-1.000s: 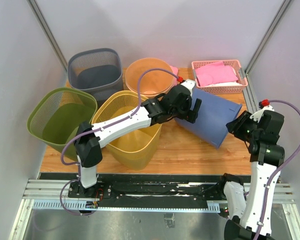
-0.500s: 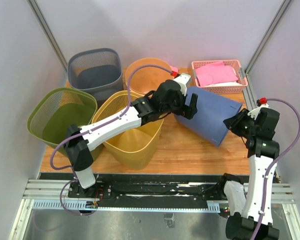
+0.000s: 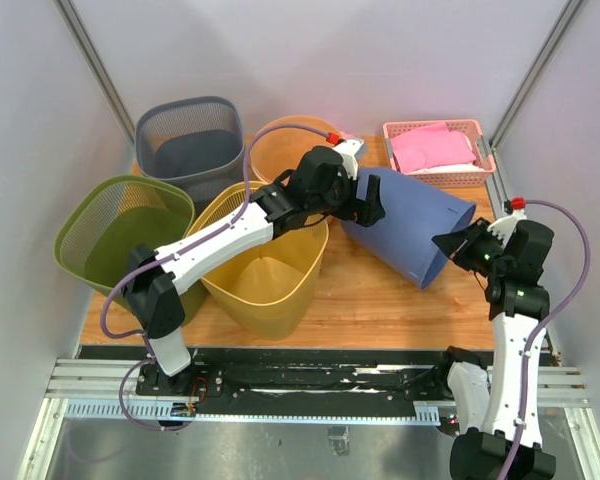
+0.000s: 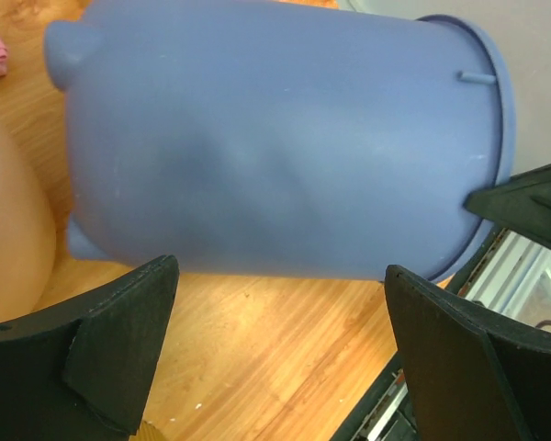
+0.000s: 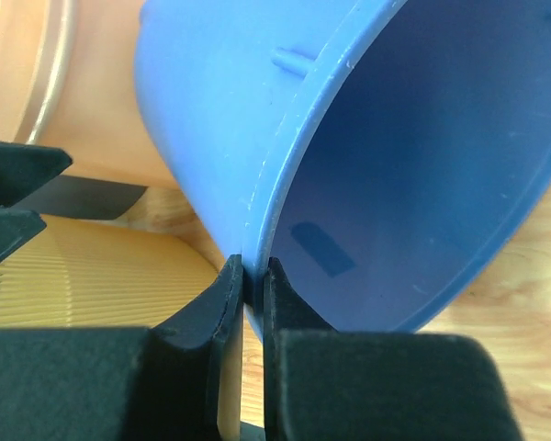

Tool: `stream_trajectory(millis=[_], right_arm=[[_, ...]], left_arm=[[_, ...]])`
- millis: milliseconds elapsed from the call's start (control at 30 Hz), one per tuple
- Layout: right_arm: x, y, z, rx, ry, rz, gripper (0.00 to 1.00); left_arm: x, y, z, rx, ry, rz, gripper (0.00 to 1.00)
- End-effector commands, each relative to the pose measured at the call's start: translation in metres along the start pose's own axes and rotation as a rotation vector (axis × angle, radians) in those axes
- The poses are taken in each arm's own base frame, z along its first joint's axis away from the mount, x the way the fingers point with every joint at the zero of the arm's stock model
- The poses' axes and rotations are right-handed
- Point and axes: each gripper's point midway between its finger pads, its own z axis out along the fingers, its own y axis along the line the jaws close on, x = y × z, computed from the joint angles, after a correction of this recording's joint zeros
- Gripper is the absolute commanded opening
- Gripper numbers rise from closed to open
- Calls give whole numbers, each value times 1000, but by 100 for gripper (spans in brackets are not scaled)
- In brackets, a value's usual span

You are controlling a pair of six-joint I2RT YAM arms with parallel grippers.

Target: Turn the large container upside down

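Two pincers observed: my right gripper (image 5: 248,276) clamps the rim of the large blue plastic container (image 5: 211,129); my left gripper (image 4: 280,272) gapes wide.

Your extras:
grey basket (image 3: 167,128) at 11 o'clock, green basket (image 3: 80,235) 9, yellow basket (image 3: 270,300) 7, orange bin (image 3: 278,145) 12, pink tray (image 3: 450,179) 1.

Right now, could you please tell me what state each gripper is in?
Left gripper: open, holding nothing.
Right gripper: closed on the blue container at its rim.

The blue container (image 3: 412,228) is smooth, matt plastic. The table (image 3: 380,300) is grained wood; the yellow basket (image 3: 270,290) is ribbed plastic.
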Motion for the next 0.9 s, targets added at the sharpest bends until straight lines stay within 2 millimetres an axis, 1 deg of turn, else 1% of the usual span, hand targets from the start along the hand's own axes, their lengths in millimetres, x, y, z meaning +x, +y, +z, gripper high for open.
stream_trajectory(millis=[0,100,233,300,367,433,567,633,733,767,867], right_arm=[[-5,34,1,-217,-11,13,0],[-4,44,1,-286,1,27,0],[-1,48,0,-319,12,16,0],[2,37,2,-276,20,27,0],[9,20,5,-200,35,48,0],[16,2,7,-115,55,74,0],[24,-23,5,18,77,53,0],[23,-36,0,98,81,30,0],[19,-49,-9,189,83,-9,0],[19,-51,-11,207,86,-16,0],[19,-50,-12,203,85,-23,0]], left_arm=[[-20,-12,-8,49,-34,6,99],[-25,-12,-11,48,-39,12,99],[-27,-13,-13,54,-39,10,99],[-26,-12,-12,47,-34,9,99],[-26,-9,-12,27,-31,6,99],[-20,0,-11,-14,-13,-2,99],[1,25,-5,-132,31,-26,99],[11,33,0,-169,54,-39,99],[19,36,5,-191,67,-42,99],[18,35,5,-199,60,-34,99],[11,30,3,-216,30,-12,99]])
